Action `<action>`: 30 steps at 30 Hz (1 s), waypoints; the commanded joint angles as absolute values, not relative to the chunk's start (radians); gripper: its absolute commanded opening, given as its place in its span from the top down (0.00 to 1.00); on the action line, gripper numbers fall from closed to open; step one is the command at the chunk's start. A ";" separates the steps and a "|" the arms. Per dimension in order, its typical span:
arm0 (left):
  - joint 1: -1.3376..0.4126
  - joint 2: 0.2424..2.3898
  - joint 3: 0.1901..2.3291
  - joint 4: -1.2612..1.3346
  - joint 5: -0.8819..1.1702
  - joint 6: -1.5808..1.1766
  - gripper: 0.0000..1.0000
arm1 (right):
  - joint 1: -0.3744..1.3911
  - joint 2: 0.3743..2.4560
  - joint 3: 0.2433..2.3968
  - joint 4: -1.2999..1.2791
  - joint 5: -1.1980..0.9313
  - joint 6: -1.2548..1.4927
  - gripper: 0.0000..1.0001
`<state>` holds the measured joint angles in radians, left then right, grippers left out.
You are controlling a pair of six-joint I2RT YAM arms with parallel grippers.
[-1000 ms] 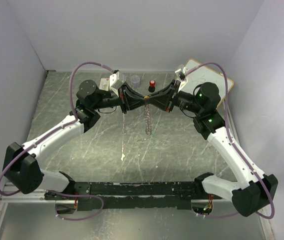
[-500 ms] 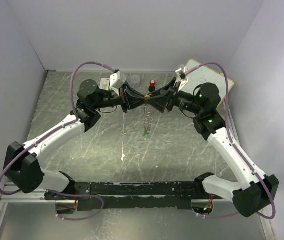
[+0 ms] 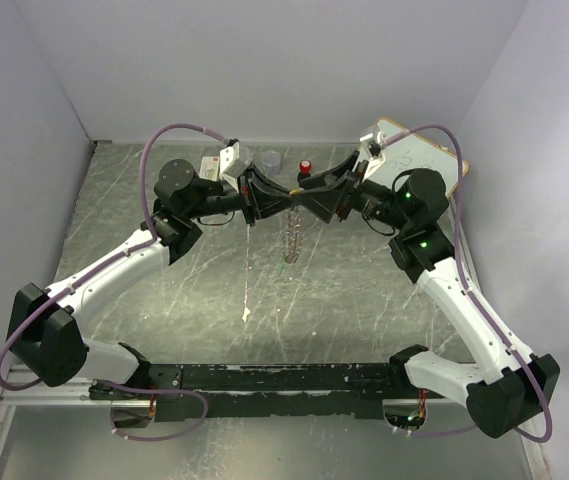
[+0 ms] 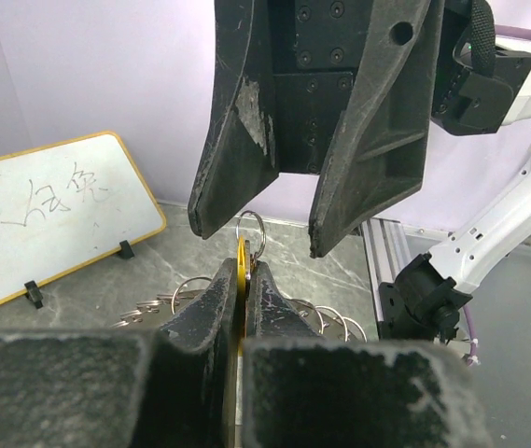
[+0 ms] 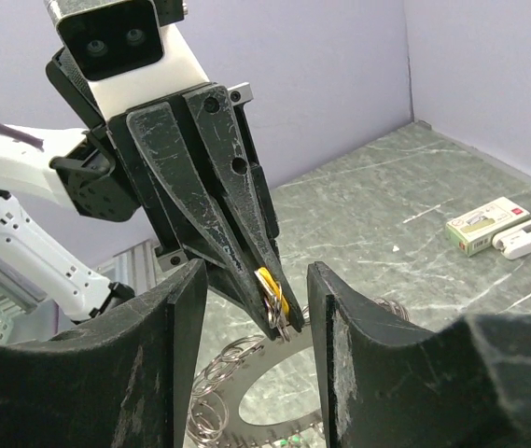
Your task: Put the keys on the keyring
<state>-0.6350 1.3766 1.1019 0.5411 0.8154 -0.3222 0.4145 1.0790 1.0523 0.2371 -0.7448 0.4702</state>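
Observation:
My left gripper (image 3: 286, 204) is shut on the yellow-orange key (image 4: 242, 264), held on edge high above the table at the back. A small split ring (image 4: 252, 230) sticks out past the key. The key also shows in the right wrist view (image 5: 273, 283). My right gripper (image 3: 311, 198) faces it tip to tip, open, with a finger on each side of the left fingertips (image 5: 246, 271) and not touching. The keyring (image 5: 279, 397), a flat silvery ring fringed with small rings, hangs below the key (image 3: 291, 238). A green speck, the green key (image 3: 286, 261), shows at its lower end.
A whiteboard (image 3: 419, 150) leans at the back right. A red-capped black knob (image 3: 305, 167) and a grey cup (image 3: 271, 159) stand at the back behind the grippers. Small white boxes (image 5: 486, 224) lie on the table near the left arm's wrist.
My right wrist has shifted a little up. The hanging keyring has swung slightly left. My left gripper has held still with the key.

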 commanded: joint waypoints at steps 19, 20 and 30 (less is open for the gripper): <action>-0.636 1.368 1.109 0.624 0.830 -0.341 0.93 | 0.405 1.112 1.025 0.344 -0.778 0.521 1.00; -0.636 1.368 1.109 0.622 0.829 -0.341 0.93 | 0.405 1.107 1.019 0.348 -0.770 0.522 1.00; -0.636 1.365 1.111 0.612 0.822 -0.332 0.93 | 0.387 1.054 0.984 0.345 -0.676 0.518 1.00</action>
<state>-0.6346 1.3769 1.1007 0.5549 0.8230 -0.3412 0.4053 1.1057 1.0218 0.3336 -0.7544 0.5163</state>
